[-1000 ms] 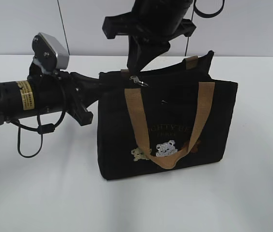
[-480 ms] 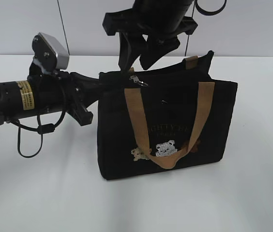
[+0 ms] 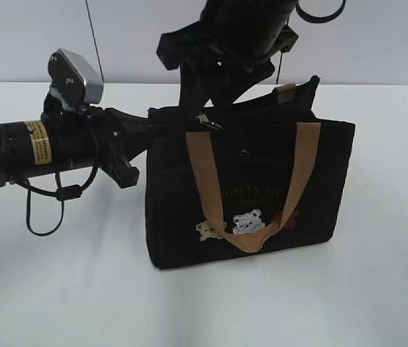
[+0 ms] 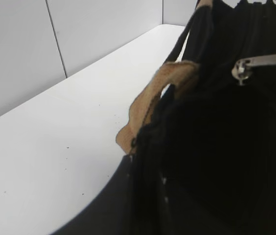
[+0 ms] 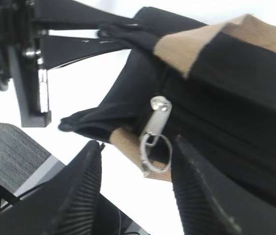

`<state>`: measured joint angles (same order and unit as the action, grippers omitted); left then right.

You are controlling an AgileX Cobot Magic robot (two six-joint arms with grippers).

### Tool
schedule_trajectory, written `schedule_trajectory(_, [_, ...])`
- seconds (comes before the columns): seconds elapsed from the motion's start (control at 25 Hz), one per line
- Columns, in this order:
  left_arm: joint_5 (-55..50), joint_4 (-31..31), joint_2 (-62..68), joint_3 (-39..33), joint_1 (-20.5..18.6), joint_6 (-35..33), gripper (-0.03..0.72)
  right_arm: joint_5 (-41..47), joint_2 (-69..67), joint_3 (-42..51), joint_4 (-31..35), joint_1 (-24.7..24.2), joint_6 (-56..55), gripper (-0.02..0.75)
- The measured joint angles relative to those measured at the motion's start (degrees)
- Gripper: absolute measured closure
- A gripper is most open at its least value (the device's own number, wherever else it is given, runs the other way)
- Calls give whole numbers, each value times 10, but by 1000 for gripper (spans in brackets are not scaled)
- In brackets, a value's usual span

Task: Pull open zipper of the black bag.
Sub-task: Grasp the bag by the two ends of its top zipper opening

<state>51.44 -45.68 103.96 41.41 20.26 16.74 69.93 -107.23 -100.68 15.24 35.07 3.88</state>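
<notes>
The black bag (image 3: 255, 173) stands upright mid-table, its tan handle (image 3: 204, 181) hanging down the front. The zipper pull (image 3: 204, 121) lies at the top left end of the zipper line. My left gripper (image 3: 148, 120) comes in from the left and is shut on the bag's top left corner fabric (image 5: 116, 30). My right gripper (image 3: 207, 101) hangs open just above the pull. In the right wrist view the silver tab (image 5: 156, 117) and its ring (image 5: 155, 152) dangle between the spread fingers (image 5: 86, 186), untouched. The left wrist view shows the pull (image 4: 248, 66) above dark bag fabric (image 4: 216, 147).
The white table (image 3: 59, 289) runs back to a pale wall. A cable loop (image 3: 45, 217) hangs under my left arm, and its wrist camera (image 3: 77, 76) sticks up beside the bag. A tan strap end (image 4: 150, 103) lies by the bag's rim.
My right gripper has gone from shut to open and settled slightly lower and to the right over the zipper pull. Left arm and bag have not moved.
</notes>
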Motion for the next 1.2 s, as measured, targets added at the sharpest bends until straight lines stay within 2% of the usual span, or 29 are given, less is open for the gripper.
schedule_trajectory(0.32, [0, 0, 0, 0, 0, 0, 650, 1, -1, 0, -54, 19, 21, 384])
schedule_trajectory(0.72, [0, 0, 0, 0, 0, 0, 650, 1, -10, 17, -57, 19, 28, 395])
schedule_trajectory(0.84, [0, 0, 0, 0, 0, 0, 650, 1, -10, 17, -57, 19, 29, 467])
schedule_trajectory(1.2, [0, 0, 0, 0, 0, 0, 650, 0, -10, 17, -61, 19, 30, 748])
